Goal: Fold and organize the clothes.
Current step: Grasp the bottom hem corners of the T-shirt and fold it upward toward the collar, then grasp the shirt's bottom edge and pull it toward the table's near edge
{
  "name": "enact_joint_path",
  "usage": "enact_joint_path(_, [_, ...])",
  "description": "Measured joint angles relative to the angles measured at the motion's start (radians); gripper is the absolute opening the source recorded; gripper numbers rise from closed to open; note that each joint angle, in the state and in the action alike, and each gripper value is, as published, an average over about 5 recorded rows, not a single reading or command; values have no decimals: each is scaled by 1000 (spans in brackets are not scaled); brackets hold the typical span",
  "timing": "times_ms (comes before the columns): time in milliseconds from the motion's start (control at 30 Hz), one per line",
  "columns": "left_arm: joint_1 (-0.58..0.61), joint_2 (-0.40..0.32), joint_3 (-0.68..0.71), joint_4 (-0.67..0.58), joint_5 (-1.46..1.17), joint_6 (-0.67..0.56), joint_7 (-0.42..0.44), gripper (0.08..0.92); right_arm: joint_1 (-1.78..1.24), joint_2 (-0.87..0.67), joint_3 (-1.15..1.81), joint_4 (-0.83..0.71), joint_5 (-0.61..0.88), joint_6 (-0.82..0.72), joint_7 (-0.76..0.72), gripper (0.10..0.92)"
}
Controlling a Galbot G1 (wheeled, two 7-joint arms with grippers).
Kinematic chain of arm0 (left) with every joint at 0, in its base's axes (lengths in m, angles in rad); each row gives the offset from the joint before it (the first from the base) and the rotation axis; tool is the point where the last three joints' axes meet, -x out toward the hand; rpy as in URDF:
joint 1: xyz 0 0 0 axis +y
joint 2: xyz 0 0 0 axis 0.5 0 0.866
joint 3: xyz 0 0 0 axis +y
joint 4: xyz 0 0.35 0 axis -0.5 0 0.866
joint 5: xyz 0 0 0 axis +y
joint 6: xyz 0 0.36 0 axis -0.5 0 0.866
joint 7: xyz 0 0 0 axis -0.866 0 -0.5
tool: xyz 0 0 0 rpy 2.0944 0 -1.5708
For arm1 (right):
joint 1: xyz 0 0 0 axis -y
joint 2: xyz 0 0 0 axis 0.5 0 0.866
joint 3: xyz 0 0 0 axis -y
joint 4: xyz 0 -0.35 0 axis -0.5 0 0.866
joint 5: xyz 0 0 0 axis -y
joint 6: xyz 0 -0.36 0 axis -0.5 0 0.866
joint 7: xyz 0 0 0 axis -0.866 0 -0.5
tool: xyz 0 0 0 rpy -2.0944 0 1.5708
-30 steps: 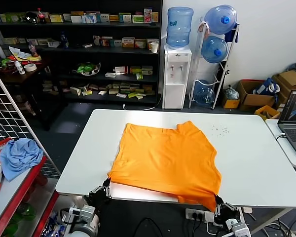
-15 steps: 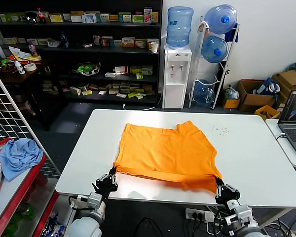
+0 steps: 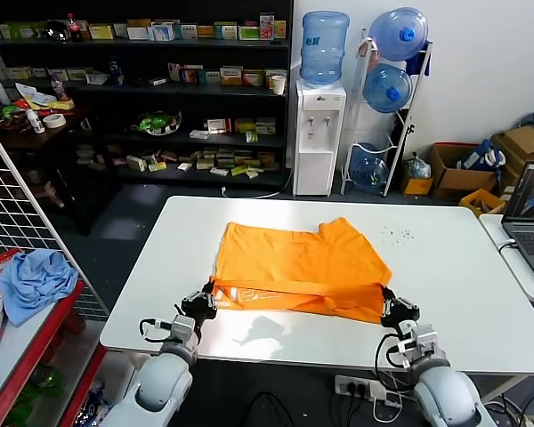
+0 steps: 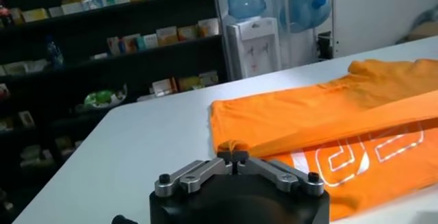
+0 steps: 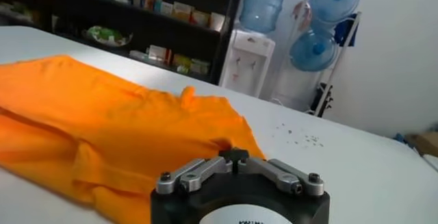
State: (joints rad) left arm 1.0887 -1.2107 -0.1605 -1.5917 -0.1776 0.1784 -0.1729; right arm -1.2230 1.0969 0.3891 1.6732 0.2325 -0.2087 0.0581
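Orange T-shirt (image 3: 301,267) mid-table (image 3: 463,294), long axis left-right, near side edge lifted w/ lettering showing. Left gripper (image 3: 205,300) pinched on left corner, right gripper (image 3: 393,308) on right. Fold direction: away, toward far side edge.

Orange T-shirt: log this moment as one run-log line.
phase: first fold | orange T-shirt: near side edge raised above white table | left gripper: shut on hem corner | right gripper: shut on sleeve end

The orange T-shirt (image 3: 301,269) is soft, matt cotton cloth with smooth white printed lettering (image 4: 356,154). It lies on a smooth, matt white counter (image 3: 463,267). The left end effector (image 4: 233,157) shows matt black housing and dull metal links.
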Motion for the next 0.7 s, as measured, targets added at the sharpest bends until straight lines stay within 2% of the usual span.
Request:
enact_joint_path(133, [-23, 1, 4, 18, -8, 1, 4, 135, 23, 0, -11, -17, 14, -19, -1, 219])
enact_joint_path(400, [-24, 15, -6, 14, -36, -11, 3, 360, -1, -14, -2, 31, 48, -72, 5, 444])
enact_joint_path(700, [28, 24, -19, -29, -71, -8, 1, 620, -100, -34, 43, 124, 54, -142, 17, 721])
